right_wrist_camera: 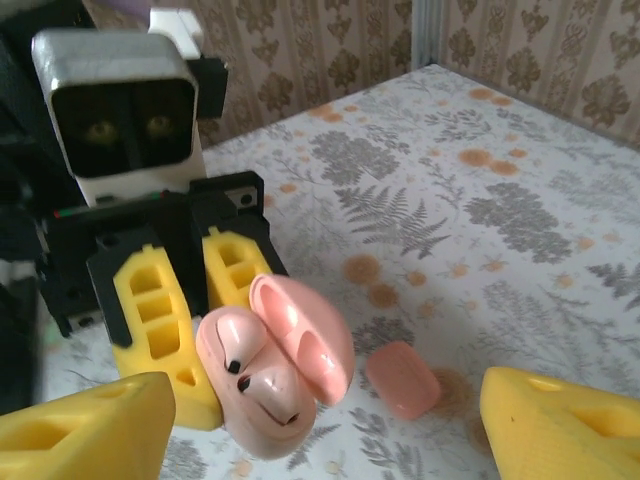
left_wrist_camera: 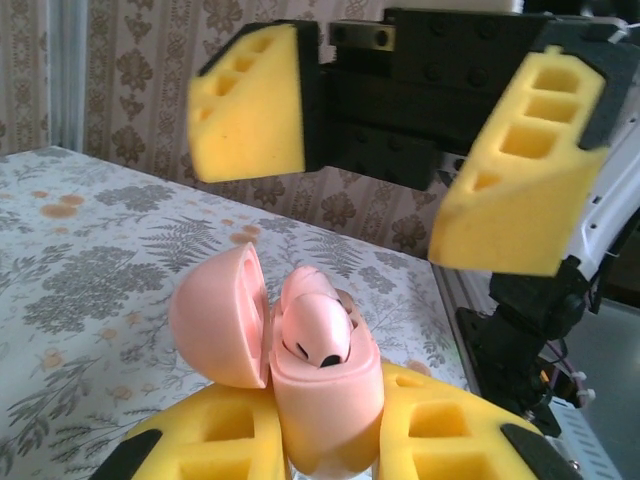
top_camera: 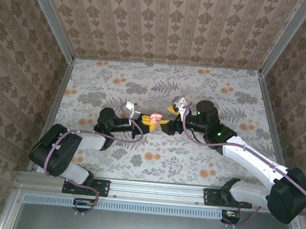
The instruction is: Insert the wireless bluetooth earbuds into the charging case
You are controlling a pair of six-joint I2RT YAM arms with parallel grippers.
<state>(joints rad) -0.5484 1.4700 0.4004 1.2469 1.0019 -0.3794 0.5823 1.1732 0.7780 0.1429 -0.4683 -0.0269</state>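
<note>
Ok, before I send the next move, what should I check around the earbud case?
1. Left gripper shut firmly on the small salmon-pink plastic charging case: ok.
2. Right gripper jaws open, apart from the case: ok.
3. Two tiny salmon-pink plastic earbuds both sitting in the case: ok.
4. Earbuds pushed fully home: cannot tell.
5. Hinged lid closed: not ok, it stands open.
6. Rounded-square pink pad lying on the flower-print table, apart from the case: ok.
</note>
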